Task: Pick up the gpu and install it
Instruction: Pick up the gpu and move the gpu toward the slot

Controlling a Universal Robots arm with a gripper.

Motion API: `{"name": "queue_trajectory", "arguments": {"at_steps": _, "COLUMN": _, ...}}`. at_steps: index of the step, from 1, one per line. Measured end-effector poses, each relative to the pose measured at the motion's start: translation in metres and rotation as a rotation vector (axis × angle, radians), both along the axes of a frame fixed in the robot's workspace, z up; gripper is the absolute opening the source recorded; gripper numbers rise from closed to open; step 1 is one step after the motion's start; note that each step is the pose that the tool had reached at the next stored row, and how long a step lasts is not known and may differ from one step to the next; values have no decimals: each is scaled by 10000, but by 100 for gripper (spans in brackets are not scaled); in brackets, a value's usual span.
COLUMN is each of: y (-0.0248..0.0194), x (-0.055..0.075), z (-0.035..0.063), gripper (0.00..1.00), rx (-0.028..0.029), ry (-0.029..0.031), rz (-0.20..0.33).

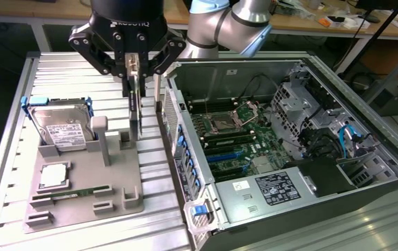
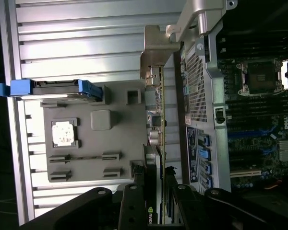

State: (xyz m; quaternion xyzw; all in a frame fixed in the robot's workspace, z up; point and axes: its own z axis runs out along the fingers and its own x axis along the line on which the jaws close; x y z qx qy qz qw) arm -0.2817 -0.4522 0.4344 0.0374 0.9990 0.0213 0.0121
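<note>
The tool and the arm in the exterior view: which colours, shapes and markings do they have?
The tool is black, with a rounded body bearing pale lettering and jointed linkage fingers with small silver pivots. The arm is silver-grey, made of thick rounded segments, with a light blue cap.

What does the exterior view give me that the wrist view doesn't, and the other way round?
Exterior view: the labelled power supply, the blue cables by the drive bays, and the arm overhead. Wrist view: the gpu's edge seen lengthwise, a logo on it near the claw, and the case's rear panel vent holes seen flat-on. Both: the claw shut on the upright gpu, the grey fixture, the hard drive in its blue carrier, and the motherboard.
</note>
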Motion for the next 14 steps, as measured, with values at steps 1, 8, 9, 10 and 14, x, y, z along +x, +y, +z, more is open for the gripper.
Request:
{"name": "queue_trajectory", "arguments": {"at_steps": 1, "y": 0, "x": 13, "z": 0, "gripper": 27, "rx": 0, "ry": -1, "rz": 0}}
{"name": "queue_trajectory", "arguments": {"at_steps": 8, "y": 2, "x": 115, "z": 0, "gripper": 27, "rx": 0, "ry": -1, "rz": -1}}
{"name": "queue_trajectory", "arguments": {"at_steps": 9, "y": 2, "x": 128, "z": 0, "gripper": 27, "rx": -1, "ry": 0, "rz": 0}}
{"name": "queue_trajectory", "arguments": {"at_steps": 10, "y": 2, "x": 142, "z": 0, "gripper": 27, "rx": 0, "ry": 0, "rz": 0}}
{"name": "queue_trajectory", "arguments": {"at_steps": 14, "y": 2, "x": 209, "z": 0, "gripper": 27, "rx": -1, "ry": 0, "rz": 0}}
